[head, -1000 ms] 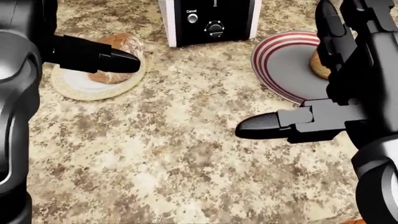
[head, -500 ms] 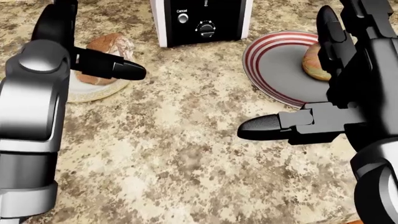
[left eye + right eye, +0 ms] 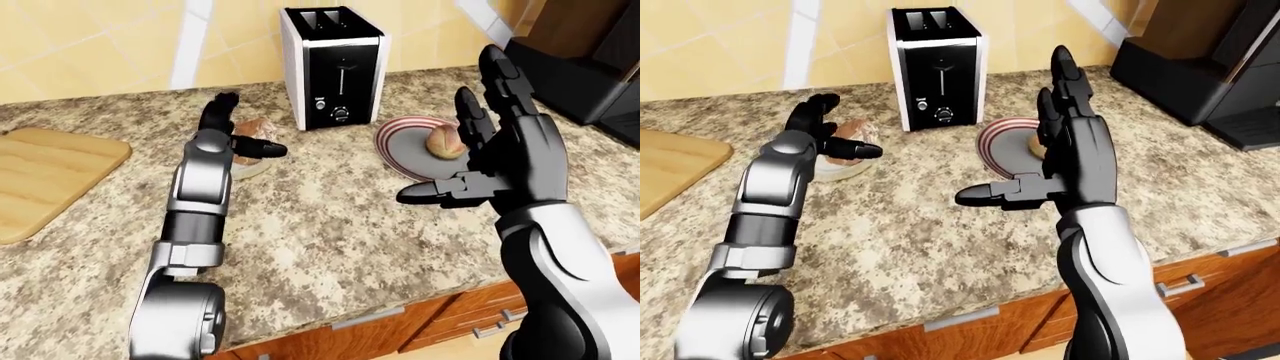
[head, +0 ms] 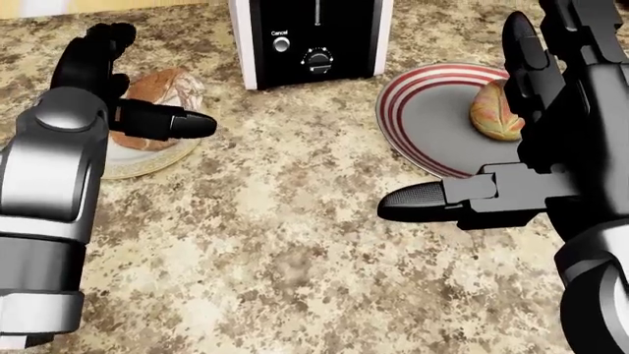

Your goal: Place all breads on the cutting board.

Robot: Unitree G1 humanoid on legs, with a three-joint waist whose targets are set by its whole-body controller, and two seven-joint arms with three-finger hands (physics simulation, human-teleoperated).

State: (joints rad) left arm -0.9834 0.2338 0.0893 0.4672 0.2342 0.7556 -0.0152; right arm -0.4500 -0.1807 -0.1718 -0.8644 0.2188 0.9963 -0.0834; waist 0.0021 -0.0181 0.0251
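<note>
Bread loaf (image 4: 162, 92) sits on small pale plate (image 4: 147, 161), left of toaster (image 3: 333, 66); left robot hand (image 4: 123, 96) at it, fingers spread, not clamped, lined up for pickup. Bread roll (image 4: 496, 110) on striped plate (image 4: 422, 110); right robot hand (image 3: 480, 161) hovers spread, empty. Cutting board (image 3: 45, 176) far left on countertop (image 3: 320, 240), bare.

- Bright, even, warm light across all three simulator renders.
- Sharp throughout, with no blur or edge distortion.
- Soft shadows under the toaster (image 3: 333, 66); metal arms show gentle highlights.
</note>
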